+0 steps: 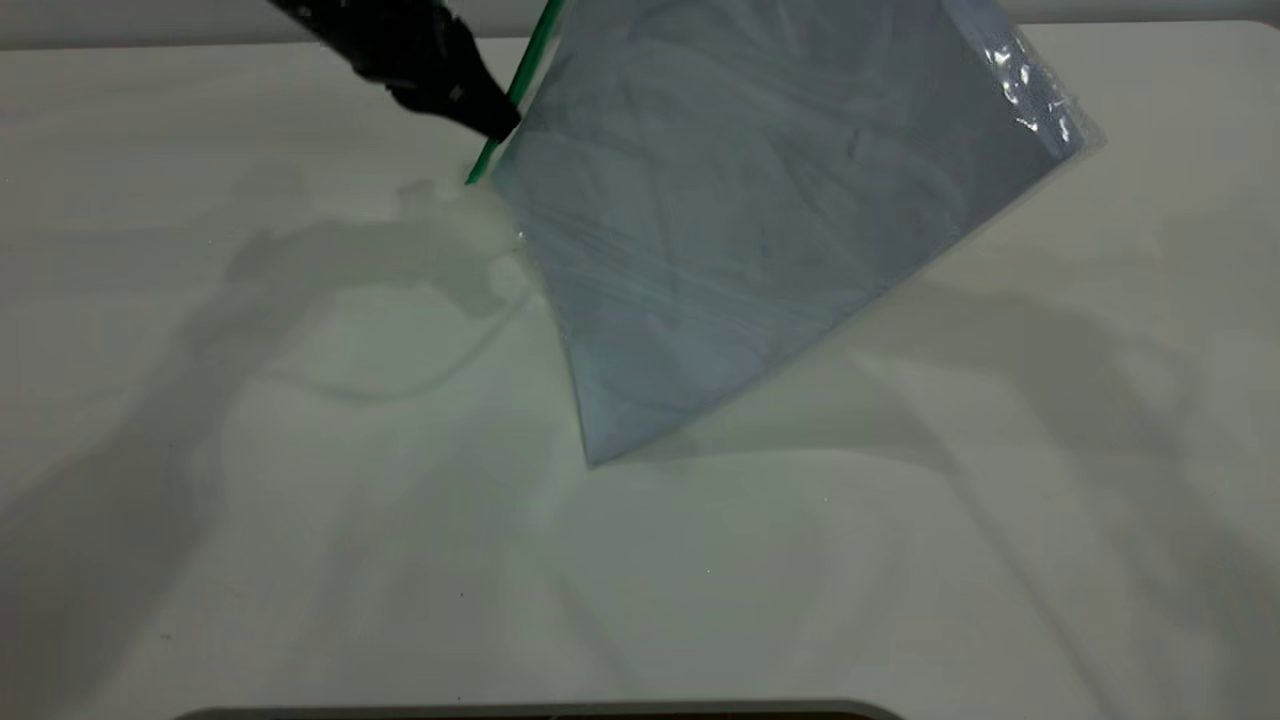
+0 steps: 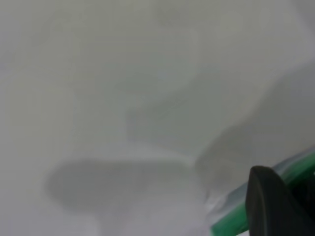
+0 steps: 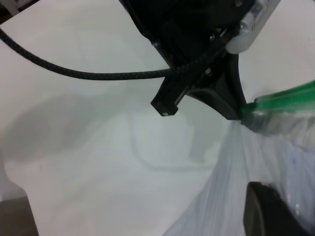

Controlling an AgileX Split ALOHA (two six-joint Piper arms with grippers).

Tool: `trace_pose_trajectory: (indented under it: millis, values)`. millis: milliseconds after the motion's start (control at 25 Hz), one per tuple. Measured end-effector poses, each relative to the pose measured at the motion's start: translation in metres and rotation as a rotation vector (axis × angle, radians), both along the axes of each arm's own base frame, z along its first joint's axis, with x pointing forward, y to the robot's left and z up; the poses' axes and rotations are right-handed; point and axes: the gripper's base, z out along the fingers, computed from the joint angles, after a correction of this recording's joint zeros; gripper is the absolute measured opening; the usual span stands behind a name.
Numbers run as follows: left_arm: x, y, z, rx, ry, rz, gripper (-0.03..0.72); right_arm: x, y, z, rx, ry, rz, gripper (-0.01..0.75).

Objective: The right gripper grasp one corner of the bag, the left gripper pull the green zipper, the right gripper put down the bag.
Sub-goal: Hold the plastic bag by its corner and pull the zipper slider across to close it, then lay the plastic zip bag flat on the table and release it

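The bag (image 1: 760, 220) hangs tilted above the white table, its lowest corner near the tabletop. The green zipper (image 1: 530, 70) runs along its upper left edge. My left gripper (image 1: 500, 122) comes in from the top left and is shut on the green zipper close to the strip's lower end. The left wrist view shows one black finger (image 2: 270, 206) against the green strip (image 2: 231, 221). My right gripper is out of the exterior view. In the right wrist view one of its fingers (image 3: 266, 211) lies against the bag's plastic (image 3: 275, 157), with the left gripper (image 3: 236, 110) farther off on the zipper (image 3: 285, 98).
The white table (image 1: 300, 500) spreads under the bag with soft shadows on it. A black braided cable (image 3: 98, 74) crosses the right wrist view. A dark rounded edge (image 1: 540, 712) shows at the table's near side.
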Motion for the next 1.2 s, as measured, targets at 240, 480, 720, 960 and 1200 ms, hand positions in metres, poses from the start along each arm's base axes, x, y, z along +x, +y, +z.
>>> trace_pose_trajectory:
  millis: [240,480,720,960,1200]
  values:
    - [0.004,0.013,-0.003,0.007,-0.001,0.030,0.078,0.000,0.000,0.000,0.004,0.002,0.001,0.036]
    - [0.007,0.026,-0.003,0.007,0.001,0.055,0.079,0.000,0.000,0.000,0.006,0.001,0.002,0.036]
    - [0.010,0.035,-0.002,0.010,0.002,0.113,0.126,0.000,0.000,0.000,0.005,-0.001,-0.002,0.036]
    - [0.015,0.040,0.060,-0.017,-0.104,0.172,0.366,0.009,0.000,-0.026,-0.013,0.052,-0.029,0.036]
    - [-0.002,0.039,0.163,-0.115,-0.207,0.215,0.532,0.029,-0.005,-0.098,-0.071,0.140,-0.167,0.036]
